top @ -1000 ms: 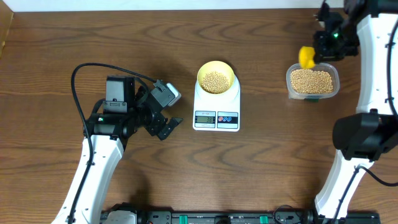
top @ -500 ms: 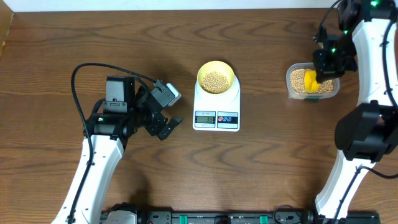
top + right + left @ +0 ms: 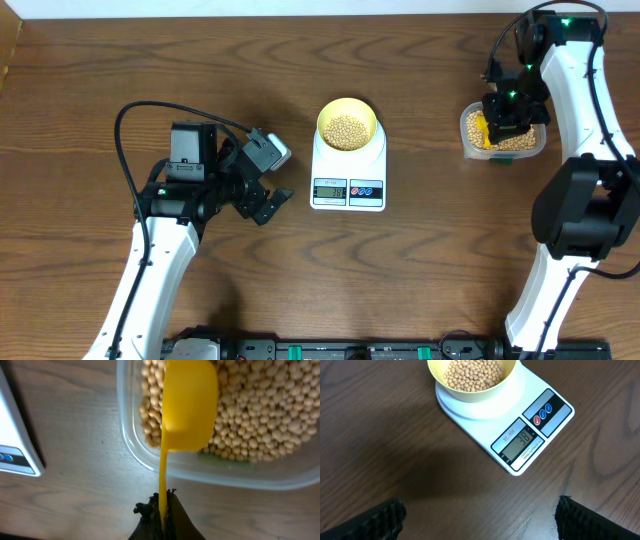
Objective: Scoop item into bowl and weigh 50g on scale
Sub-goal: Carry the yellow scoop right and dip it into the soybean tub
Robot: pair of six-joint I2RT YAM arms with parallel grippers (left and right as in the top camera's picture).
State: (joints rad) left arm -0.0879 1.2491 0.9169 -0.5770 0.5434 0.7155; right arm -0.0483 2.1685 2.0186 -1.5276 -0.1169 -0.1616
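Now your right gripper point(image 3: 161, 510), clamped on the yellow plastic scoop point(image 3: 189, 405) by its handle, has dropped into the clear rectangular tub point(image 3: 131, 445) at upper right, so another scoop of small tan beans point(image 3: 260, 415) is starting. Mid-frame, the pale yellow bowl point(image 3: 327, 112) sits part-filled on the white digital scale point(image 3: 540, 425), apparently reading 38. Your left gripper point(image 3: 274, 205) rests splayed and empty. You can't see whether the cup holds beans.
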